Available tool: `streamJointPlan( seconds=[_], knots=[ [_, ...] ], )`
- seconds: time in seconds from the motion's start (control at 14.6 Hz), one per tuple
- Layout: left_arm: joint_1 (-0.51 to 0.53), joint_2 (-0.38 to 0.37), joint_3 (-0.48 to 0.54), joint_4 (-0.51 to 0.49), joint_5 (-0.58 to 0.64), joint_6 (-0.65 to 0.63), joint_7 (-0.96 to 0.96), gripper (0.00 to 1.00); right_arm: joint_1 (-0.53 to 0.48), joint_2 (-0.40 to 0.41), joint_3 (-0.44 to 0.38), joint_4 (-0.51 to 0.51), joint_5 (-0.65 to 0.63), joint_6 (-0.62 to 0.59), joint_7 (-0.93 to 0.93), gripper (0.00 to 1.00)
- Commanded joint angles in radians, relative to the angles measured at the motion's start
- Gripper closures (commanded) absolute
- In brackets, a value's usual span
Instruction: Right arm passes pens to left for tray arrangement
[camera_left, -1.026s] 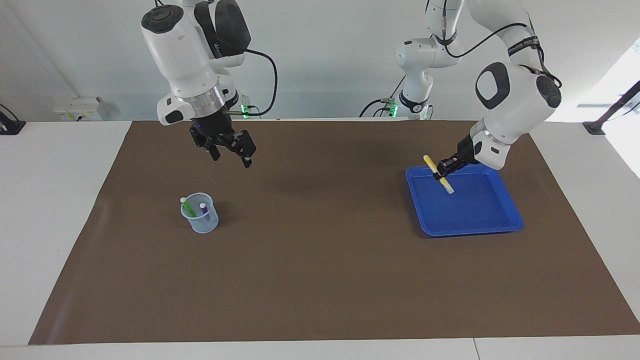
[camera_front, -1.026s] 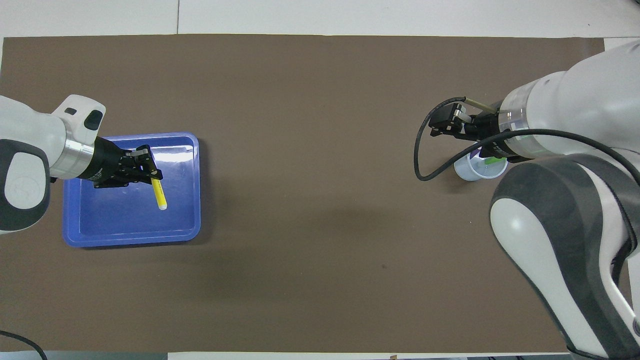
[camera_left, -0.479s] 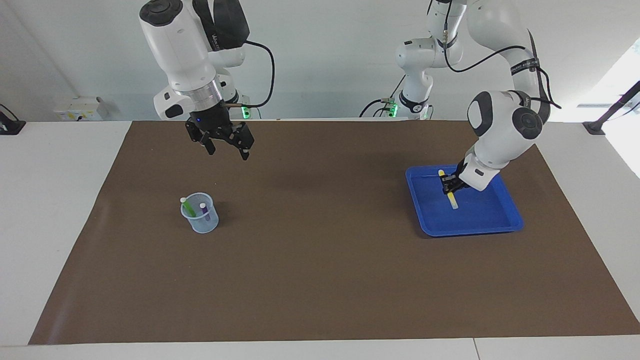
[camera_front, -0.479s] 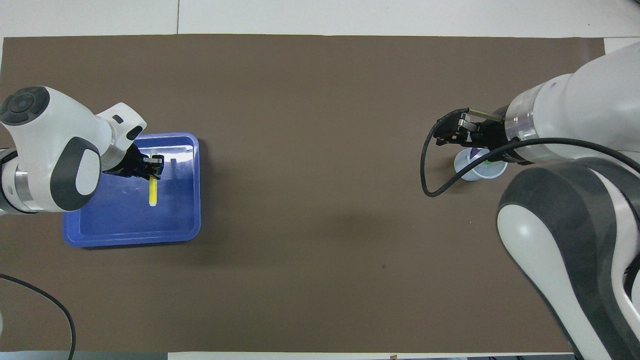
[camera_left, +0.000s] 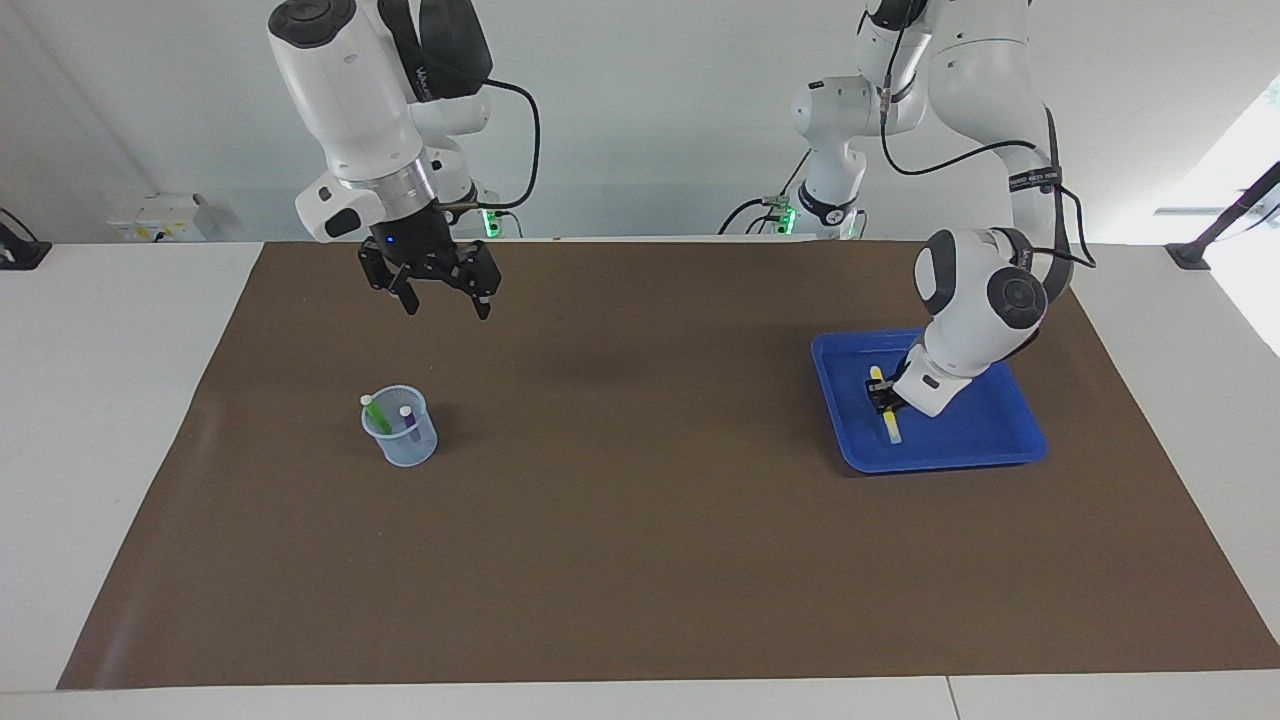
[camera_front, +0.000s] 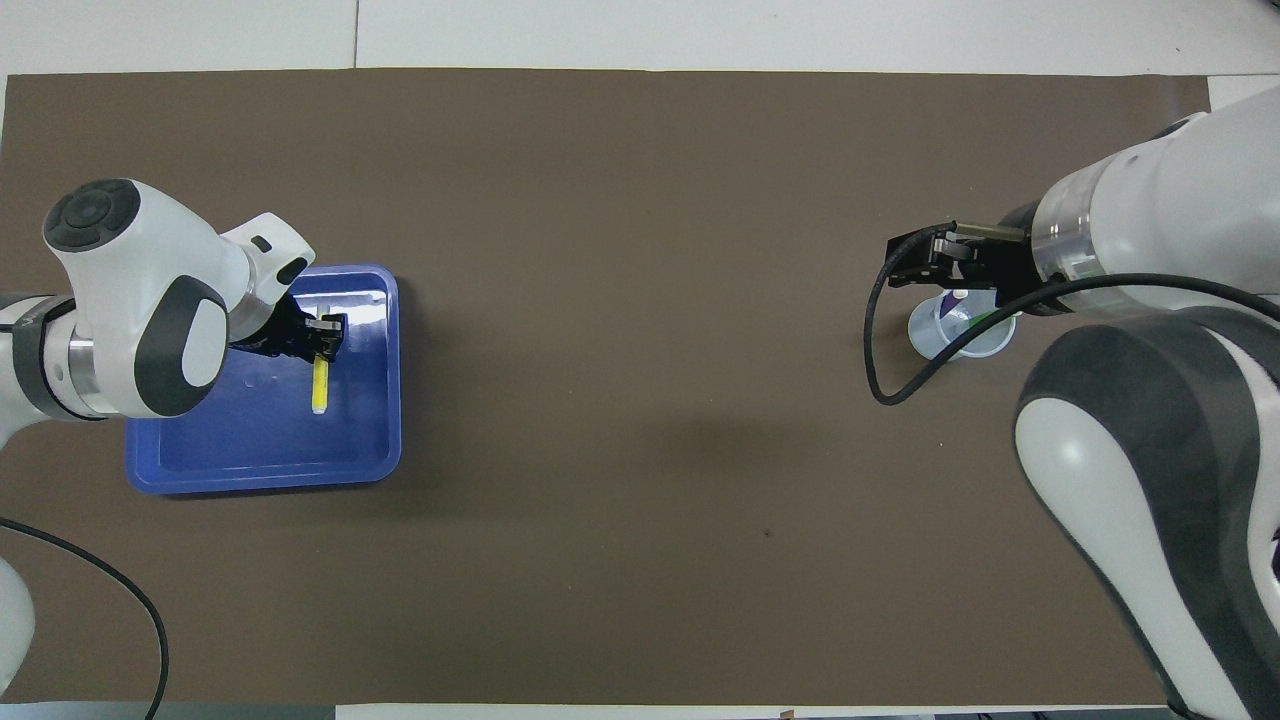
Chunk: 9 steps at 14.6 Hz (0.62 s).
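Observation:
Low inside the blue tray (camera_left: 1000, 445) (camera_front: 200, 465), my left gripper (camera_left: 882, 397) (camera_front: 322, 338) is shut on the yellow pen (camera_left: 889, 424) (camera_front: 320, 388). The pen slants down with its pale end at the tray floor. My right gripper (camera_left: 437, 298) (camera_front: 925, 268) hangs open, with nothing between its fingers, high over the mat close to the pale blue plastic cup (camera_left: 400, 428) (camera_front: 958, 338). In that cup stand the green pen (camera_left: 374, 410) and the purple pen (camera_left: 408, 418), pale ends up. In the overhead view the right wrist covers part of the cup.
A brown mat (camera_left: 640, 520) covers the table between both arms. The tray lies toward the left arm's end, the cup toward the right arm's end. A black cable (camera_front: 885, 340) loops from the right wrist beside the cup.
The left arm has lowered the yellow pen into the tray and turned it more upright. The right gripper has risen and drifted toward its own end of the table, staying open.

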Motion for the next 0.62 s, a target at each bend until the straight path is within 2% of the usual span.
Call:
streamJointPlan(
  seconds=[0.0,0.07,0.34,0.55],
  knots=[
    [-0.002,-0.002,0.007,-0.014,0.018,0.017,0.005,1.0,0.032,0.012,-0.073,0.038,-0.059,-0.013,-0.083,0.0],
    [-0.005,-0.002,0.007,-0.014,0.016,0.022,0.005,0.01,0.055,0.012,-0.108,0.038,-0.061,-0.027,-0.103,0.0],
    [-0.003,-0.002,0.006,-0.014,0.016,0.022,0.005,0.0,0.069,-0.027,-0.203,0.049,-0.061,-0.136,-0.222,0.0],
    [-0.005,-0.002,0.006,-0.014,0.016,0.025,0.001,0.0,0.069,-0.065,-0.24,0.061,-0.058,-0.24,-0.307,0.0]
  ],
)
